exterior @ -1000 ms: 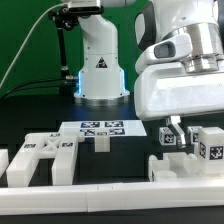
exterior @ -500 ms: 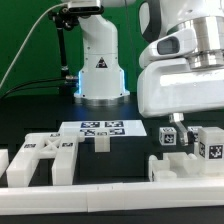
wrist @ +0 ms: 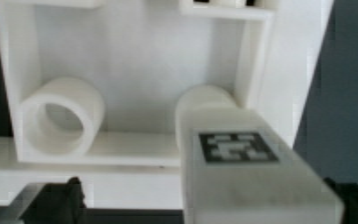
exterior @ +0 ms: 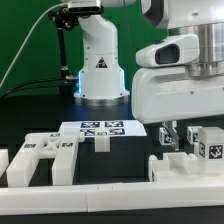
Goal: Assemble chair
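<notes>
Alignment check: tagged chair leg point(wrist: 243, 150), at the exterior view's right of the bench point(exterior: 40, 115), sits directly under and between the wide-spread, empty fingers point(wrist: 55, 203), its long axis apparently running square across their closing line.

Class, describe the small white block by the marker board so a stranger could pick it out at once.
Find the robot's white base at the back. In front of it lies the marker board; at the board's near edge stands a small white block, alone and upright, unlike the flat slotted panel on the exterior view's left.
</notes>
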{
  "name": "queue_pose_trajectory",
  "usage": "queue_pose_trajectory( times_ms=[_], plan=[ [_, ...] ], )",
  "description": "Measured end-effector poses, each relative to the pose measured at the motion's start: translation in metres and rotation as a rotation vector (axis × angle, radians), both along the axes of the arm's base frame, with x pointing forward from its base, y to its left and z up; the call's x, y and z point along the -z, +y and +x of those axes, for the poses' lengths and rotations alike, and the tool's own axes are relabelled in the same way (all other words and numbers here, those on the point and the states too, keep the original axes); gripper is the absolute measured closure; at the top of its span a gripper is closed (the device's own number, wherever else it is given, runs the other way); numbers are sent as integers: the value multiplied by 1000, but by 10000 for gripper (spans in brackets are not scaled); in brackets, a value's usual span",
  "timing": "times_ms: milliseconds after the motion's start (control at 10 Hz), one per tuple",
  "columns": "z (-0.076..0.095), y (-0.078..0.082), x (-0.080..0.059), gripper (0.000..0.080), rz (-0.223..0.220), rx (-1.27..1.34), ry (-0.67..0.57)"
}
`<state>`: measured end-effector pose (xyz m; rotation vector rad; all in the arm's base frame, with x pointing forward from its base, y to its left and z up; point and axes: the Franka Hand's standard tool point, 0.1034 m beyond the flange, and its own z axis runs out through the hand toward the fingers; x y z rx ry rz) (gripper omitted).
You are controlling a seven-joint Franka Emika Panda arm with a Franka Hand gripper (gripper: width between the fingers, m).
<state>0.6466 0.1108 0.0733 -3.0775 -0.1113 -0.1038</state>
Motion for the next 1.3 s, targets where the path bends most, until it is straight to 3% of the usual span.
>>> queue_pose_trajectory(
  times_ms=[100, 300, 600, 1000, 1300],
  plan=[
    [-3, 3, 1, 151, -4, 14, 108],
    [3, 6, 0, 151, -2, 48, 118],
    [2, 6, 1, 514, -1, 129, 124],
    [2, 7, 1, 514, 2, 364, 138],
    [8, 6, 2, 514, 33, 798, 125]
  ],
)
